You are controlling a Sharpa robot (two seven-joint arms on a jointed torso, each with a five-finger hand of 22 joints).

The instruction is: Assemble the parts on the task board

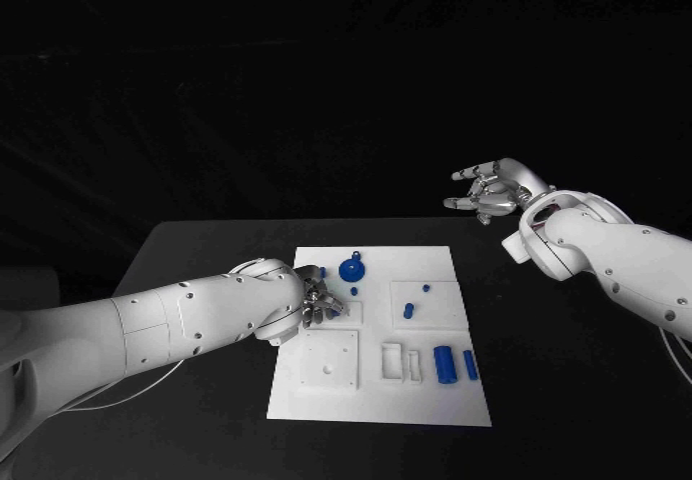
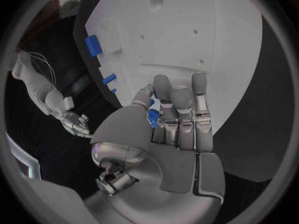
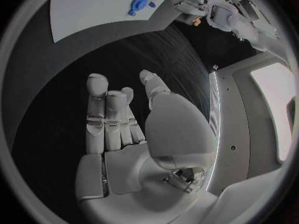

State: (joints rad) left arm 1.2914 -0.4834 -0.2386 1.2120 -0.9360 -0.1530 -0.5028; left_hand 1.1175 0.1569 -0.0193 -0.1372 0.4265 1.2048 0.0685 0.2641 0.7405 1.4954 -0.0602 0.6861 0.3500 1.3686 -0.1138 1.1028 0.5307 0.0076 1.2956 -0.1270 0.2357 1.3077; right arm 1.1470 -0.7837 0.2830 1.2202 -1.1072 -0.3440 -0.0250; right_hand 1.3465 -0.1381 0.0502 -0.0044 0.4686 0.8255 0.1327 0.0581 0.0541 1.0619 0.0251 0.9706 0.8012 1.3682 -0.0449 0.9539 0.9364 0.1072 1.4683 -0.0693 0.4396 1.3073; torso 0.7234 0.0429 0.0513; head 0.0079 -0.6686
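Left hand (image 1: 320, 303) low over white flat plastic task board (image 1: 433, 400), fingers (image 2: 181, 104) pinching small blue part (image 2: 152, 117). Right hand (image 1: 492, 189) raised off black desk (image 1: 202, 250), fingers spread, holding nothing.

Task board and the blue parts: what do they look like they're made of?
Task board: looks like matte white plastic, possibly printed or machined; flat, even, no glare, with cut recesses and small holes.
Blue parts: likely plastic, uniform saturated blue with a soft sheen. The round part looks the same. Neither can be confirmed from these views.
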